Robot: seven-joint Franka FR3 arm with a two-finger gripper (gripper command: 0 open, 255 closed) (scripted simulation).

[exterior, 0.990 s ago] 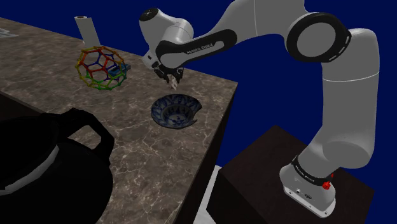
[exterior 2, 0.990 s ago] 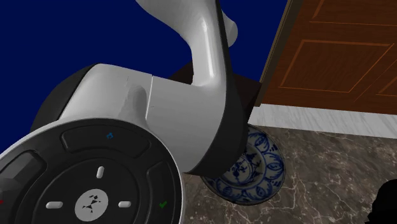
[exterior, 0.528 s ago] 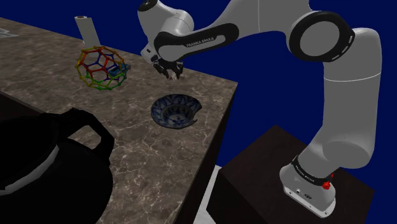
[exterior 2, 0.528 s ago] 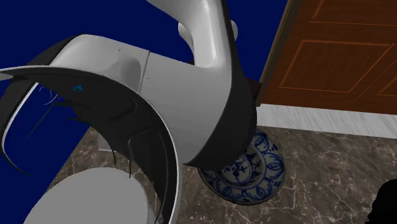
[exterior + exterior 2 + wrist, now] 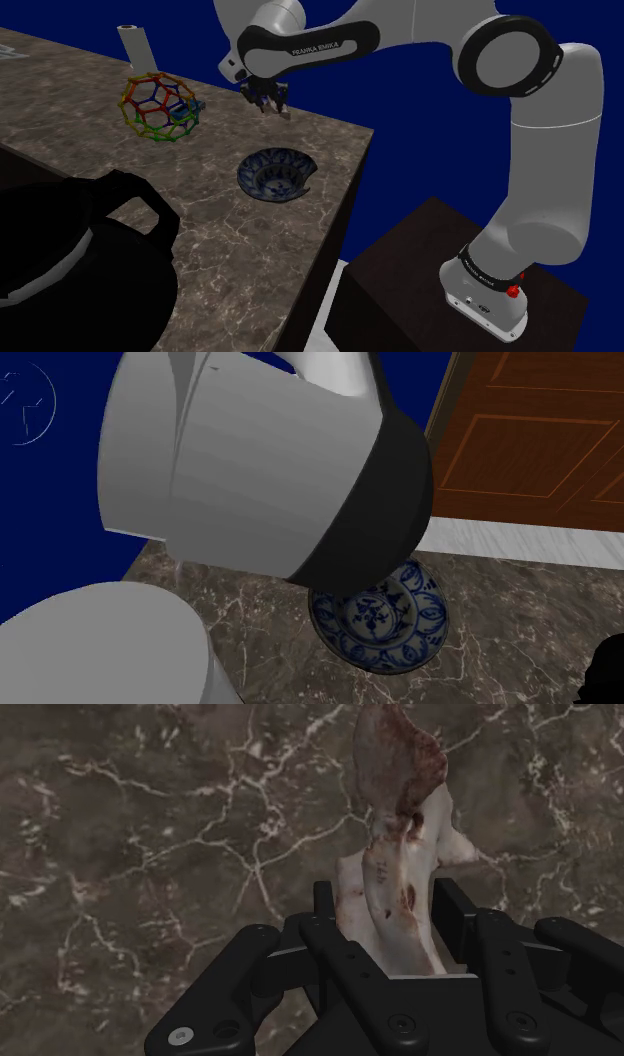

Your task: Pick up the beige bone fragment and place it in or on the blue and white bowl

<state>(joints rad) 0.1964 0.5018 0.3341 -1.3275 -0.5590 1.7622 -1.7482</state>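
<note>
pincer (image 5: pixel 388 911) clasping bone fragment (image 5: pixel 400 804), above countertop (image 5: pixel 150 824)

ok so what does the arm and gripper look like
The arm is glossy white with rounded links, dark rings at the joints and small white lettering on a dark forearm band. The gripper is all black, with screw heads showing.

Pretty dim, flat light everywhere. Soft sheen on the white arm (image 5: pixel 550 180), upper right in shoulder view.
</note>
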